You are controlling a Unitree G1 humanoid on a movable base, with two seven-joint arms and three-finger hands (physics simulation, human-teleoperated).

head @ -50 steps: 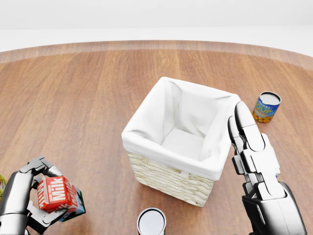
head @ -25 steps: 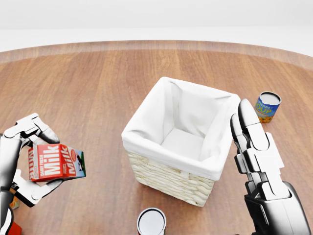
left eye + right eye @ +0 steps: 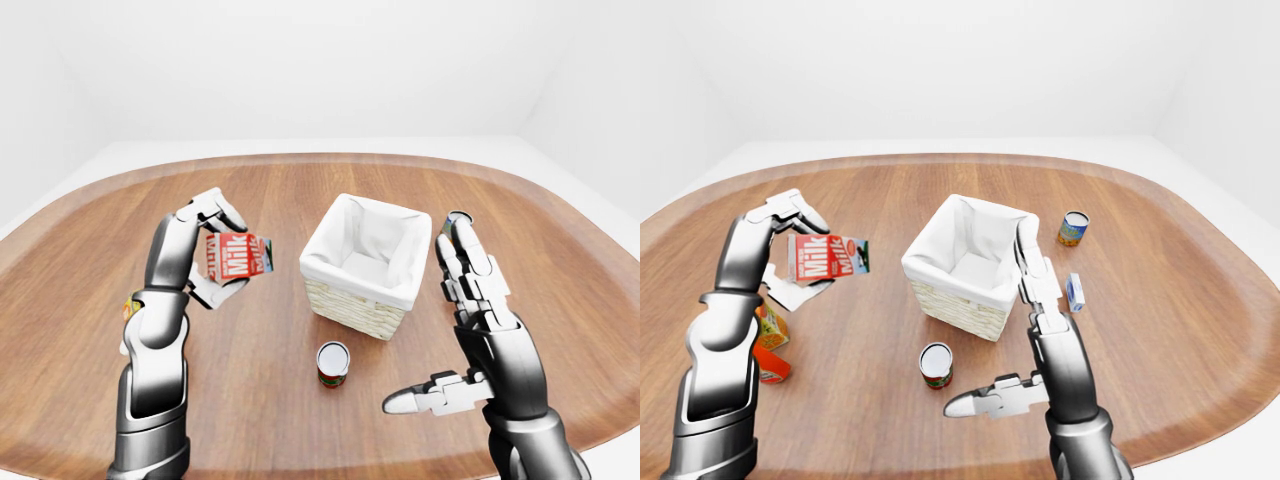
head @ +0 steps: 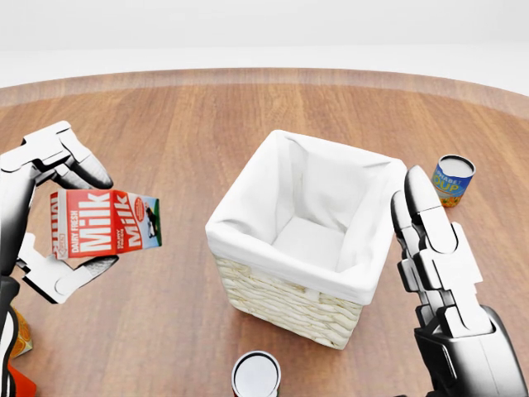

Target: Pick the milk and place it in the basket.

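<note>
The milk (image 4: 106, 223) is a red and white carton lying on its side in the air, left of the basket in the head view. My left hand (image 4: 83, 222) is shut on it, fingers over the top and thumb underneath. The basket (image 4: 248, 236) is a wicker box with a white cloth lining, and nothing shows inside it. It stands on the wooden table at the middle of the view. My right hand (image 4: 423, 227) is open, its fingers held upright close beside the basket's right wall with nothing in them.
A blue and yellow soup can (image 4: 450, 180) stands to the right of the basket. A red can (image 4: 256, 374) stands below it. A small blue box (image 3: 1075, 292) lies right of my right hand. Orange and red packs (image 3: 770, 345) lie under my left arm.
My left hand has lifted the milk well up off the table and turned it flat. The right hand has barely moved.
</note>
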